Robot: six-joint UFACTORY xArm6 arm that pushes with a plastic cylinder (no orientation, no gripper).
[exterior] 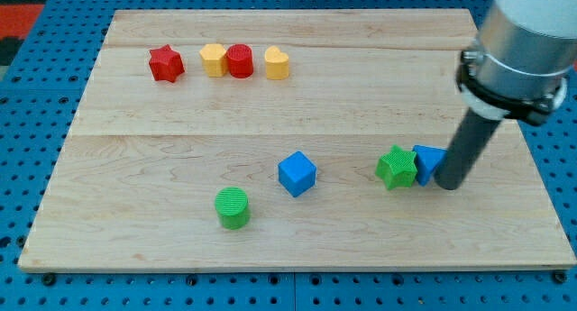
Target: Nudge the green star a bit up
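Note:
The green star (397,167) lies on the wooden board (180,167) at the view's right, below the middle. A blue block (427,161) touches its right side. My tip (448,184) stands just right of that blue block, touching or nearly touching it, so the blue block is between my tip and the green star. The rod rises from the tip toward the view's top right.
A blue cube (297,173) sits near the middle. A green cylinder (233,207) sits toward the bottom left. Near the top left stand a red star (166,63), a yellow block (213,59), a red cylinder (240,60) and another yellow block (277,63).

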